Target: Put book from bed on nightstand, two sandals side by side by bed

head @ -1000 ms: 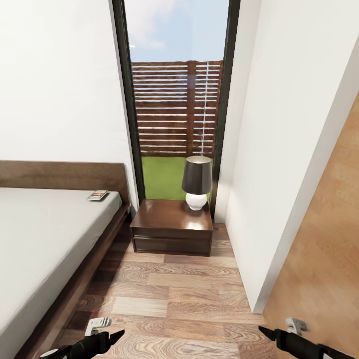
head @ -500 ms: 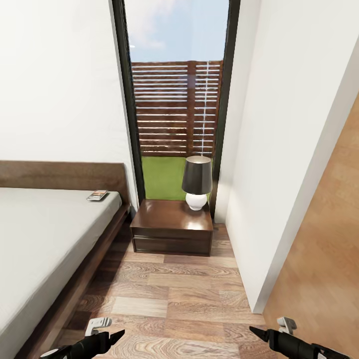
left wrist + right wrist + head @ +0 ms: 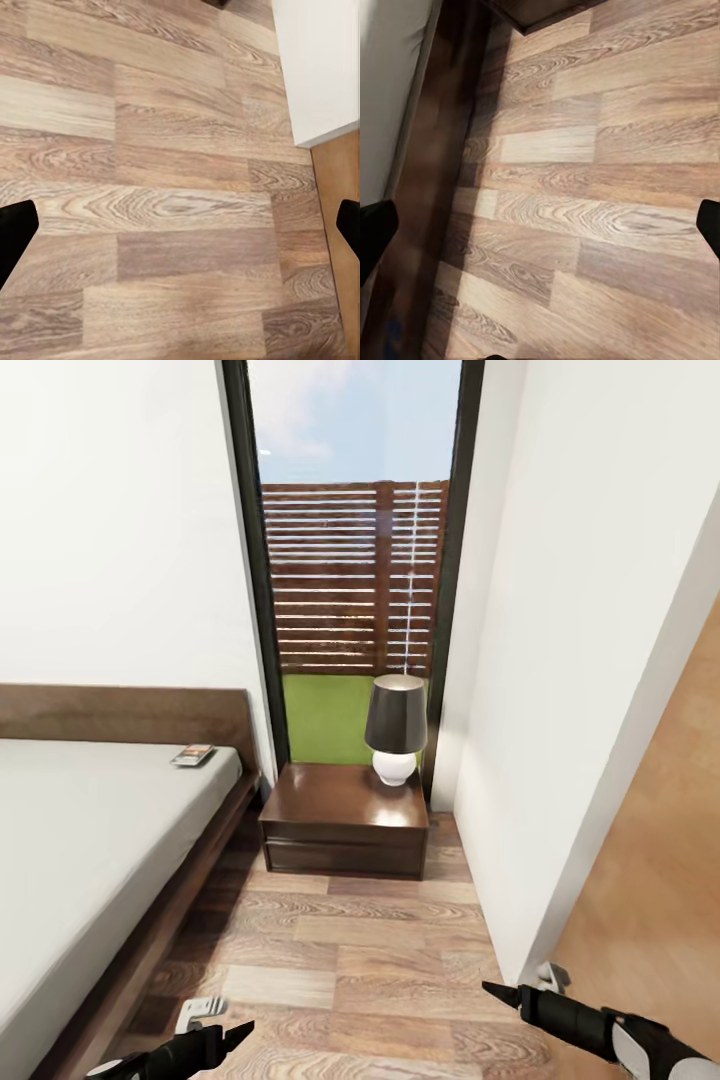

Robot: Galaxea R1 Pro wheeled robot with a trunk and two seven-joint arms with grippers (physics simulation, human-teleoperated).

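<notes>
The book (image 3: 193, 755) lies flat on the pale grey mattress of the bed (image 3: 80, 840), near its far corner by the headboard. Right of the bed stands the dark brown nightstand (image 3: 340, 800) under the tall window. Both grippers hang low over the plank floor, well short of the bed corner and the nightstand. My left gripper (image 3: 240, 1032) (image 3: 180, 225) is open with nothing between its fingers, and my right gripper (image 3: 492, 989) (image 3: 540, 225) is open and empty too. The sandals are out of view. A faint bluish smudge (image 3: 390, 330) in the shadow of the bed frame is too dim to identify.
A lamp (image 3: 396, 722) with a dark shade and white base stands on the nightstand's back right. A white wall (image 3: 560, 660) closes the right side, with a wooden door panel (image 3: 660, 900) beyond it. Plank floor (image 3: 350, 940) runs between bed and wall.
My right arm has reached forward and to the left, so more of it shows. The left gripper sits in nearly the same place in the picture. The head view has shifted a little.
</notes>
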